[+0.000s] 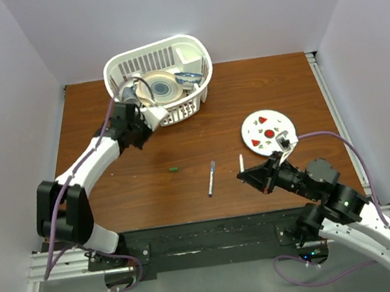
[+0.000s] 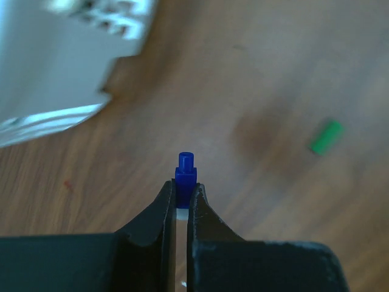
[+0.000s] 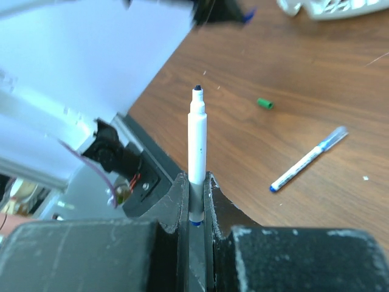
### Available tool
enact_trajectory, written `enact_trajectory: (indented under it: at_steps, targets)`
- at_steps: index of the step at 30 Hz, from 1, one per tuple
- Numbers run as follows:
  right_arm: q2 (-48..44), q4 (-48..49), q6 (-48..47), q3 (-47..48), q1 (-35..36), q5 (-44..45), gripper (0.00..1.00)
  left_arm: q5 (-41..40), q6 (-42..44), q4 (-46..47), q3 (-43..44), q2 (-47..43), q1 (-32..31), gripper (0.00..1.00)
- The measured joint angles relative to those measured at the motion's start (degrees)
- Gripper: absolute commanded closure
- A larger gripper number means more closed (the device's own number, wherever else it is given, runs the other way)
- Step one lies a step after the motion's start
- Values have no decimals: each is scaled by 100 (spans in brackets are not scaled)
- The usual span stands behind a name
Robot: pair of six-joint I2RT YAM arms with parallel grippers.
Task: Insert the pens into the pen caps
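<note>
A white pen (image 3: 196,140) stood tip-up, clamped low on its barrel in the right arm's jaws. A blue cap (image 2: 185,173) poked from the tips of the left arm's jaws, pinched tight beside the basket (image 1: 192,48). With both parts gripped, letting go of the blue cap came next, and the mating step would later call for lining a cap's mouth up with the nib. A green cap (image 1: 173,169) and a second pen (image 1: 212,178) lay apart on the worktop (image 1: 281,83).

I count two thin white marker pens (image 1: 212,178) (image 3: 196,140), one small green plastic cap (image 1: 173,169), one small blue plastic cap (image 2: 186,173), one white slatted basket (image 1: 182,108).
</note>
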Motion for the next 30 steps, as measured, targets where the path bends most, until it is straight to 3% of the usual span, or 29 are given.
enact_trajectory:
  at_steps: [4, 8, 15, 17, 22, 30]
  targets:
    - [-352, -354, -76, 0, 0, 291, 100, 651, 1659, -826, -485, -562, -507, 100]
    - [-437, -734, -227, 4, 0, 592, 100, 1141, 2446, -1075, -940, -752, -833, 100]
    - [-577, -1054, -297, 37, 0, 918, 100, 1335, 2736, -992, -1856, -852, -2046, 100]
    - [-612, -1102, -293, 37, 0, 960, 100, 1329, 2736, -962, -1943, -852, -2249, 96]
    - [-632, -1252, -280, 68, 0, 984, 100, 1239, 2732, -787, -1950, -866, -2328, 72]
    - [-929, -1471, -273, 201, 4, 1123, 100, 1161, 2710, -614, -2028, -1049, -2459, 74]
